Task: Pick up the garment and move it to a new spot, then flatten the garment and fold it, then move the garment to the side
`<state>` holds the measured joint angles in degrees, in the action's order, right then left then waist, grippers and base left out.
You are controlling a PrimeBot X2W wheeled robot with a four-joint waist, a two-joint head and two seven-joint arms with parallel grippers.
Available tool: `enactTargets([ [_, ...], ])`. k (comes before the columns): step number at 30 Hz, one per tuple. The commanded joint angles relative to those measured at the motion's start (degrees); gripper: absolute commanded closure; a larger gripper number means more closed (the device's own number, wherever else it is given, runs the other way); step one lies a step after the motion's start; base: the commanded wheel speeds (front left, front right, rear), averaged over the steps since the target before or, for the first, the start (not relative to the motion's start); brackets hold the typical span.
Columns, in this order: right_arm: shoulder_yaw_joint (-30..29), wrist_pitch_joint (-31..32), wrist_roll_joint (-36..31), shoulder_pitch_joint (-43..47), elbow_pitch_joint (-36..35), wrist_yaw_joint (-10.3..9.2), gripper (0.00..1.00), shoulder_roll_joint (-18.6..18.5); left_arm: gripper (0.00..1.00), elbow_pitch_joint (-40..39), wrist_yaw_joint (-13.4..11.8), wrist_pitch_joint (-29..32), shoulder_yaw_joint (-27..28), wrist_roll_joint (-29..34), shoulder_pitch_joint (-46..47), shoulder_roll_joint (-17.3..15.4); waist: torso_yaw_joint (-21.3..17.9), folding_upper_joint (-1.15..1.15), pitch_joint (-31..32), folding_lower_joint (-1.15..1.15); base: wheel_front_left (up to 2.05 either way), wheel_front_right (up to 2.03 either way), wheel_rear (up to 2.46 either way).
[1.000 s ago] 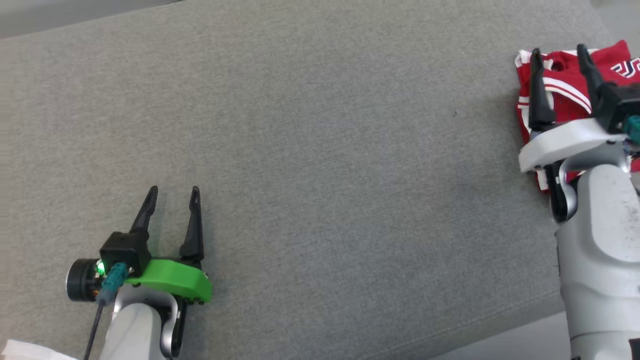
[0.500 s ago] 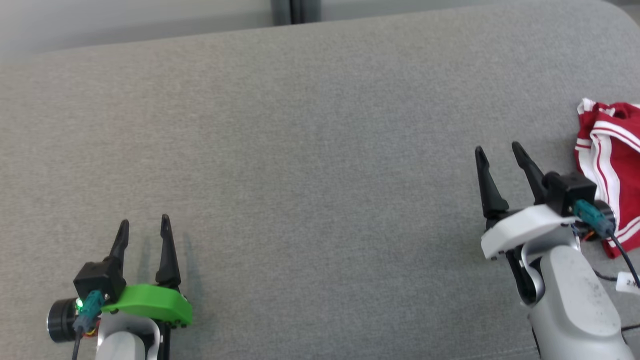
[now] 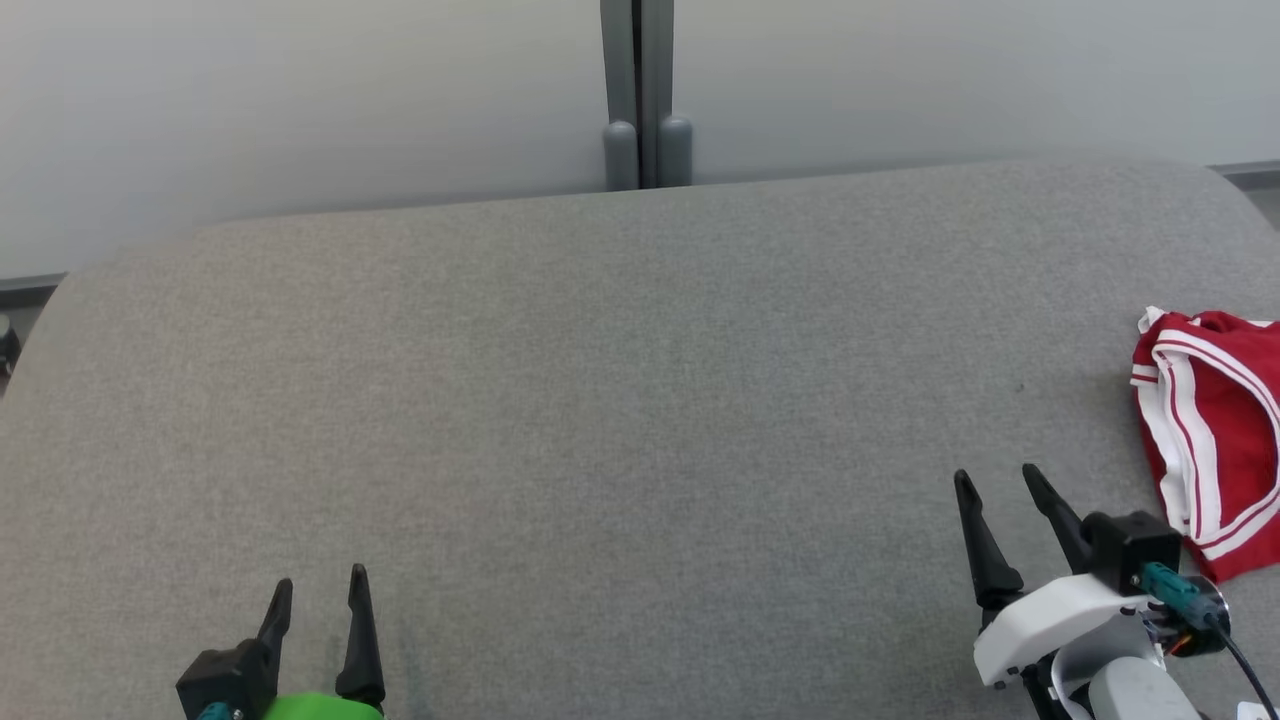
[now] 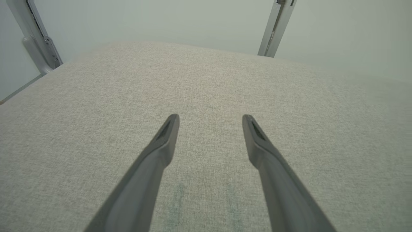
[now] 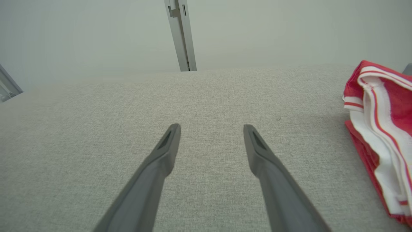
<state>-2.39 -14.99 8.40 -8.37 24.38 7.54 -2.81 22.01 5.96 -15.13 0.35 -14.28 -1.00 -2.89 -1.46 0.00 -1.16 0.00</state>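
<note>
Lying in a red-and-white bundle, the garment (image 3: 1215, 440) sits at the far right of the grey desk (image 3: 620, 400), running off the edge of the head view. The right pincer (image 3: 996, 475) hovers just left of it, fingers spread, gripping nothing and clear of the cloth. The left pincer (image 3: 321, 578) is low at the near left, well apart from the garment, its fingers parted too and empty. Behind the desk stands a pale wall with a grey post (image 3: 640, 100).
</note>
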Motion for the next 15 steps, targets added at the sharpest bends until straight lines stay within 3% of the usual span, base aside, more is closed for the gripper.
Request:
enactTargets([
  [1, -0.09, 0.03, 0.05, 0.2, 0.19, 0.0, 1.0, 0.03, 1.0, 0.14, 0.01, 0.01, -0.07, -0.16, -0.11, 0.07, -0.02, 0.0, 0.26, 0.0, 0.0, 0.0, 0.0],
  [5, -0.3, 0.54, 0.52, 1.43, 1.88, 0.0, 1.0, 0.39, 1.0, 2.01, 0.02, 0.25, -0.13, -0.62, -0.08, 0.34, -0.01, 0.0, 0.31, 0.0, 0.0, 0.0, 0.0],
  [15, -1.12, 3.65, 11.67, 1.12, 0.55, -0.01, 1.0, 0.31, 1.0, 0.95, 0.23, 3.33, 0.96, -10.97, 1.28, 0.28, 0.11, 0.0, 0.39, 0.0, 0.0, 0.0, 0.0],
])
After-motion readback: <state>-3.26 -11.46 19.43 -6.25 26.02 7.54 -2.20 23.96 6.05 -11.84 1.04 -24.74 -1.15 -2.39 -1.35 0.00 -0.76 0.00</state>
